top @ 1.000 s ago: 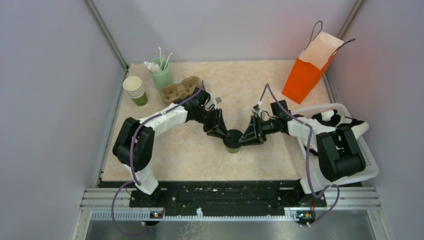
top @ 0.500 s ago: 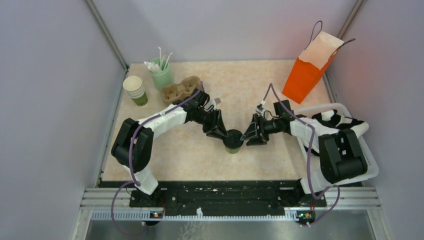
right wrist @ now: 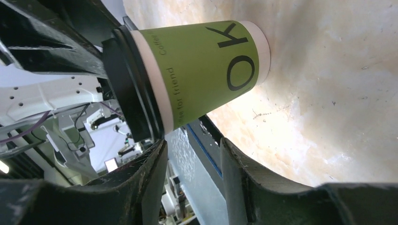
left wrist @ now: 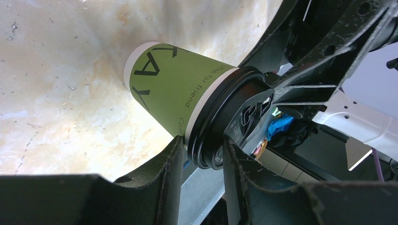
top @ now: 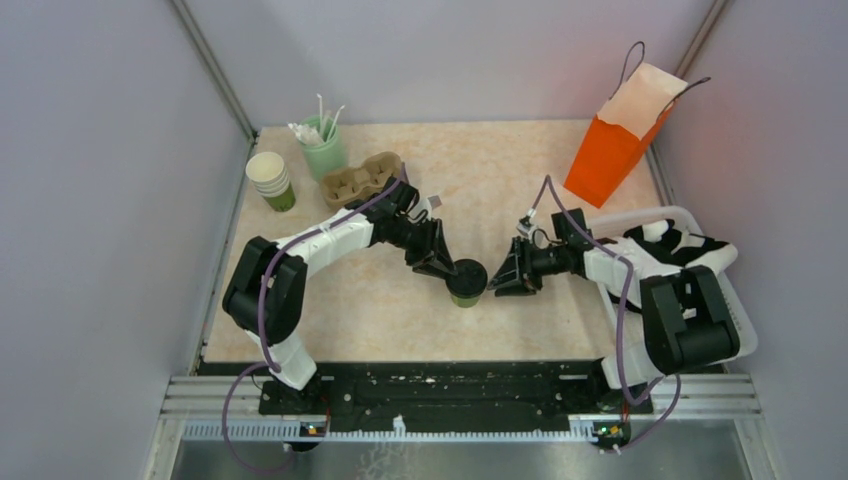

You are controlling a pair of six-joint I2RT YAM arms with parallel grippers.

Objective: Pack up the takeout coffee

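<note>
The takeout coffee (top: 466,284), an olive-green and cream cup with a black lid, stands upright on the table near the middle front. My left gripper (top: 451,270) reaches it from the left and is shut on the rim of the black lid (left wrist: 234,117). The cup's green wall (left wrist: 173,86) shows beyond the jaws (left wrist: 202,146). My right gripper (top: 499,282) is open and empty, a short way to the right of the cup and apart from it. In the right wrist view the cup (right wrist: 206,70) lies ahead of the open fingers (right wrist: 192,146).
An orange paper bag (top: 617,140) stands open at the back right. A white basket (top: 735,330) sits at the right edge under the right arm. At the back left are a cardboard cup carrier (top: 360,178), a lidless cup stack (top: 270,178) and a pale-green cup of sticks (top: 323,148).
My right gripper has drawn back to the right, away from the cup. The left gripper and the cup have stayed where they were.
</note>
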